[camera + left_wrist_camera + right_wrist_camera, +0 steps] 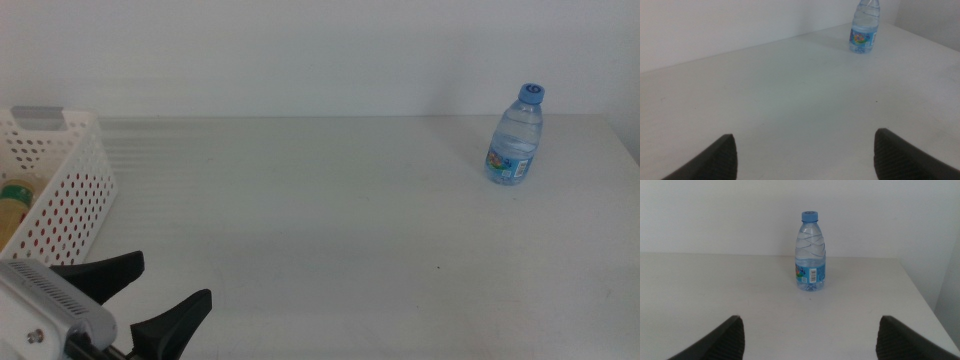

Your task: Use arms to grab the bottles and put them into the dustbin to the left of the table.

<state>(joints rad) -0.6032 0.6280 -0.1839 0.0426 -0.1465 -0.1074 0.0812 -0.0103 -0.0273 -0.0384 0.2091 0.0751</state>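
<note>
A small clear water bottle (516, 135) with a blue cap and label stands upright at the table's far right. In the left wrist view the bottle (863, 30) is far off; in the right wrist view the bottle (810, 255) stands straight ahead, some way off. My left gripper (174, 277) is open at the bottom left, just right of the dustbin (60, 190), nothing between its jaws (805, 134). My right gripper (811, 319) is open and empty, and out of the middle view. Inside the white perforated dustbin lies a yellow bottle (12, 205), and something red shows through the holes.
The white table (330, 220) ends at a pale wall behind. Its right edge runs just past the water bottle. The dustbin's grey rim handle (38, 113) sits at its far end.
</note>
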